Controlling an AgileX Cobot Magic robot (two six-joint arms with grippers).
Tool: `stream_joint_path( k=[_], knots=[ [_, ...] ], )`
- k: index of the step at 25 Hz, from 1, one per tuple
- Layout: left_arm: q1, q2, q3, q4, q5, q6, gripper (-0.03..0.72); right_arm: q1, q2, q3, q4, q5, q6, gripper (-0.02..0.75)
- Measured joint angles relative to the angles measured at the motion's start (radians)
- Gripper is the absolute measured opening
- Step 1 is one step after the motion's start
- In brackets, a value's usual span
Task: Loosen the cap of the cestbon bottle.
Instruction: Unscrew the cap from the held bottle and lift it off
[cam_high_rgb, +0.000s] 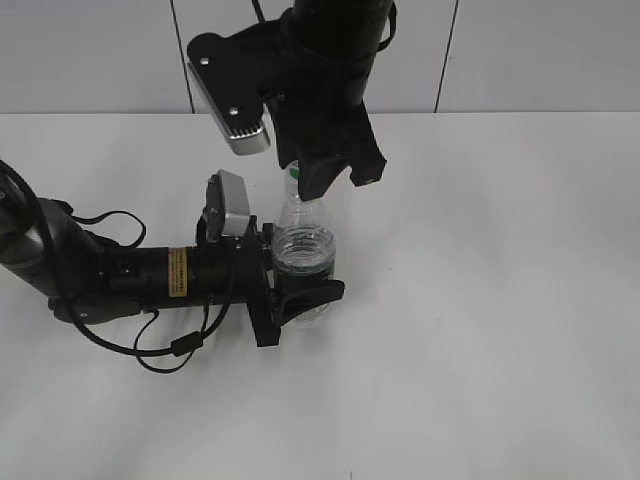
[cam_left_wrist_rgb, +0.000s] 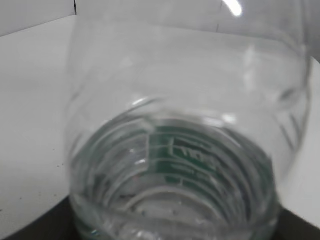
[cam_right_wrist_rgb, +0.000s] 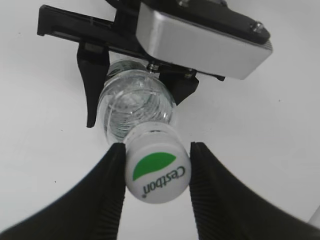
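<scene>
Pinching round white cap (cam_right_wrist_rgb: 157, 170) (green patch); clear ribbed bottle (cam_right_wrist_rgb: 135, 105).

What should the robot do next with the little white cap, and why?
Probably twist it. The right gripper already has its fingers against both sides of the cap, and the left gripper holds the cestbon bottle upright on the table.

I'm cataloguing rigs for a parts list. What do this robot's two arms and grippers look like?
Both arms are black. The left arm is a cylindrical tube with a yellow label strip and loose black cables looping beside it. Each wrist carries a silver-grey box-shaped camera. The right gripper has matte black, smooth, tapering jaws.
</scene>
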Motion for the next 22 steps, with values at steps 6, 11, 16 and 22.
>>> stream_joint_path(
  k=[6, 11, 16, 22],
  knots=[
    [0.000, 0.000, 0.000, -0.001, -0.001, -0.001, 0.410, 0.000, 0.001, 0.000, -0.012, -0.002, 0.097, 0.377],
    [0.000, 0.000, 0.000, 0.000, -0.001, -0.001, 0.410, 0.000, 0.002, 0.000, -0.021, -0.003, 0.177, 0.513],
    [0.000, 0.000, 0.000, 0.003, -0.001, -0.001, 0.410, 0.000, 0.002, 0.000, -0.021, -0.003, 0.315, 0.533],
    [0.000, 0.000, 0.000, 0.003, -0.001, -0.001, 0.410, 0.000, -0.003, 0.000, -0.016, -0.003, 0.605, 0.534]
  ],
)
